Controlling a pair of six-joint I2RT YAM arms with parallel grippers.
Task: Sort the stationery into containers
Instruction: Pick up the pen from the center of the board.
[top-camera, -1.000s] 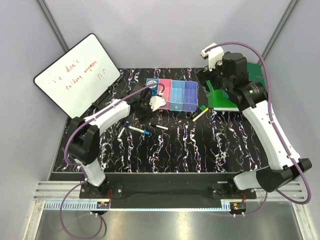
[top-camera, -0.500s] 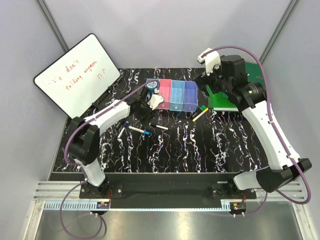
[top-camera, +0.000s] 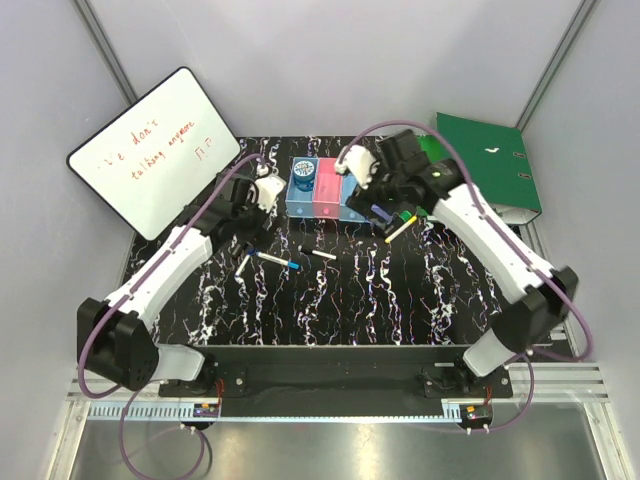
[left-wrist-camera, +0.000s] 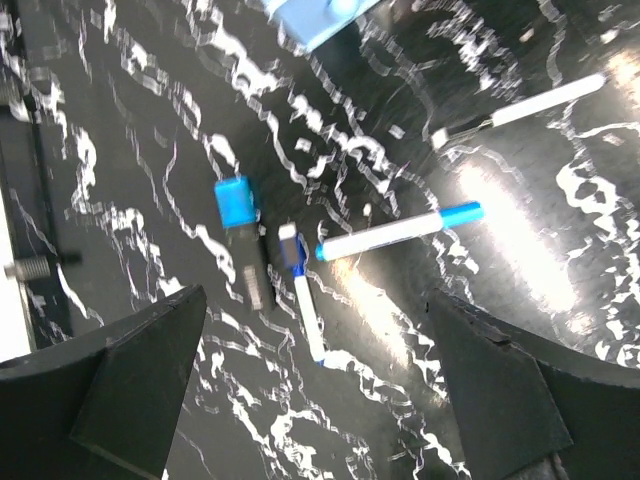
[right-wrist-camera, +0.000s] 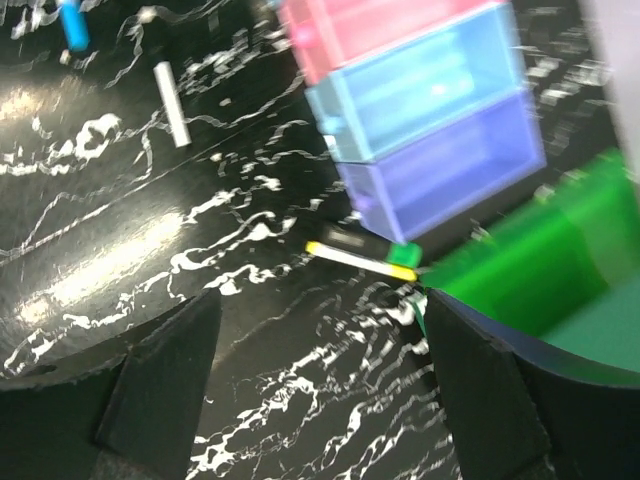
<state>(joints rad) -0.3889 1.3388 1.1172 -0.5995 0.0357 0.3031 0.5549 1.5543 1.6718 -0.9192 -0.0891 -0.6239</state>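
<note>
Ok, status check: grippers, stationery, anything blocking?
Left gripper open, empty, over loose markers. Right gripper open, empty, near highlighter. Blue roll in blue bin. Green binder crowds highlighter's tip.

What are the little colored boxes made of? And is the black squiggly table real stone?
The bins look like thin glossy plastic: their tinted walls are see-through, with bright shine spots. The table looks like polished black marble with white veins and mirrors the lights, but it may only be a printed sheet; the pictures cannot settle that.

Markers (top-camera: 275, 260) lie before the bins (top-camera: 305, 208), a roll (top-camera: 303, 171) apparently inside one.
</note>
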